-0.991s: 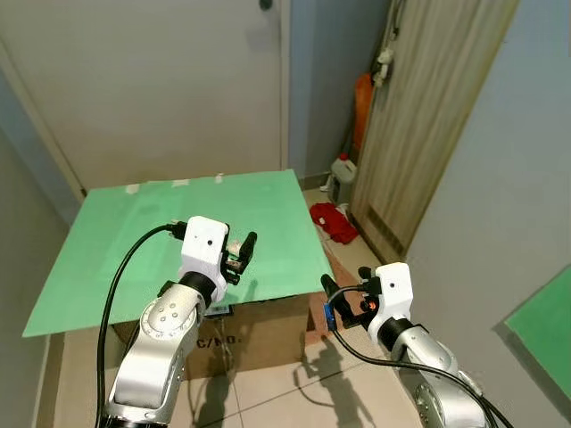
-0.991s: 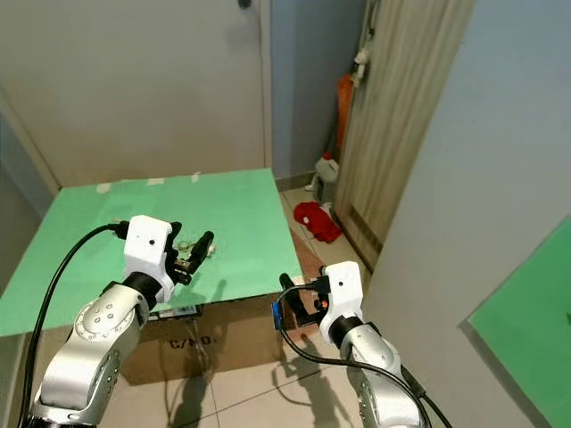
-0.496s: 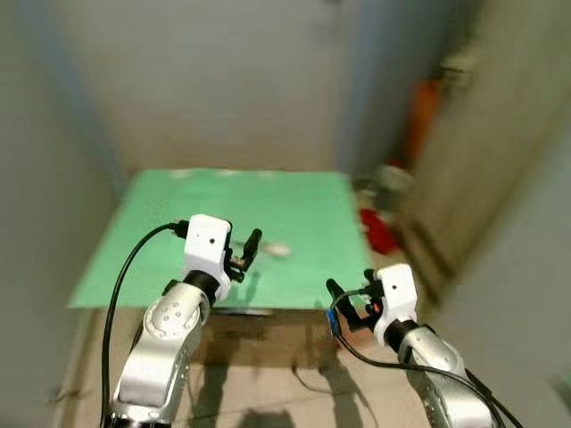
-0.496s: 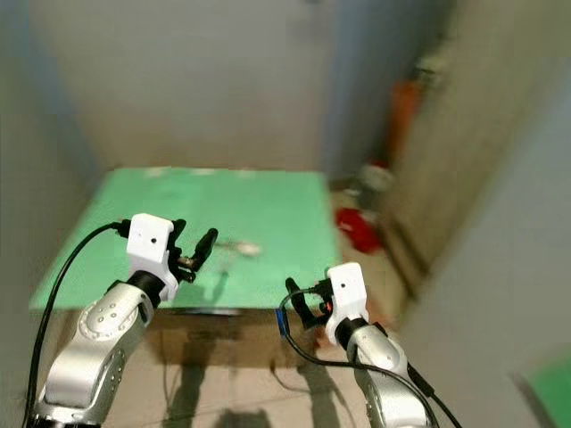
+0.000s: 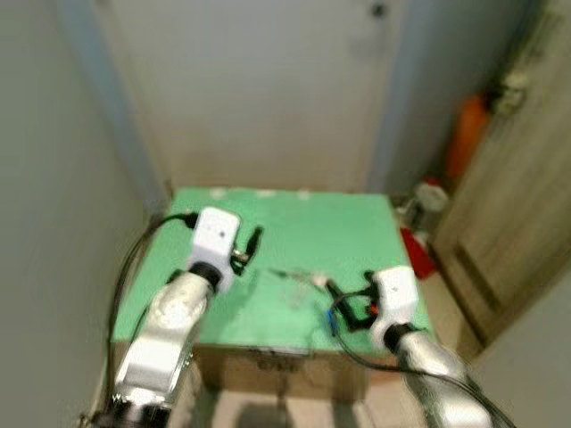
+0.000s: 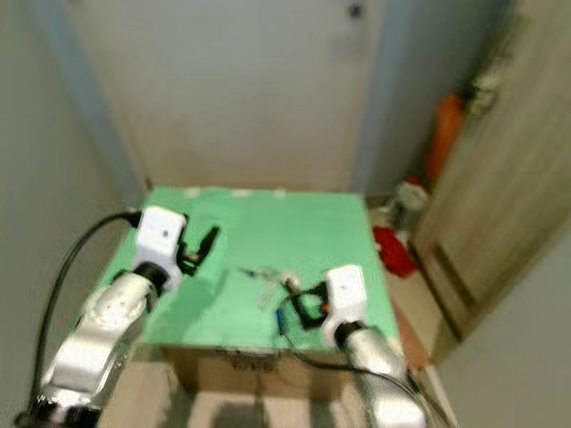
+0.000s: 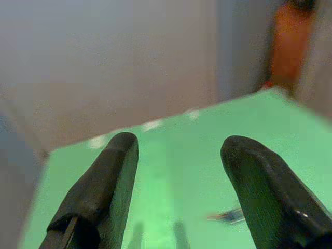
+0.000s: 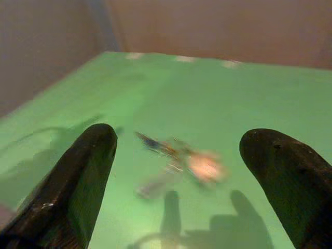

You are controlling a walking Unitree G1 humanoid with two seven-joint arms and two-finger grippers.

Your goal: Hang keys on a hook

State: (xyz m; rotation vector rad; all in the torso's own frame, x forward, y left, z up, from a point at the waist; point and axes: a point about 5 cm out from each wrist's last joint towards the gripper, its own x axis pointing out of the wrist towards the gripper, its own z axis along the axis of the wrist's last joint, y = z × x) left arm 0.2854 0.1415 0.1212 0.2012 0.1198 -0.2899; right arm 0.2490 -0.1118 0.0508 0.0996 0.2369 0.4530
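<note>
The keys are seen lying flat on the green tabletop, blurred, near its middle and toward the front edge. The right tool is held low just short of them with its two fingers spread wide and nothing between them. The left tool is held above the tabletop's left part, well apart from the keys, its fingers likewise spread and empty.

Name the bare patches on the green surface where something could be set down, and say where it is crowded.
The green surface is bare along its far strip by the wall and along its right edge. It is crowded near the front middle: the keys lie there between the left hand and the right hand.
</note>
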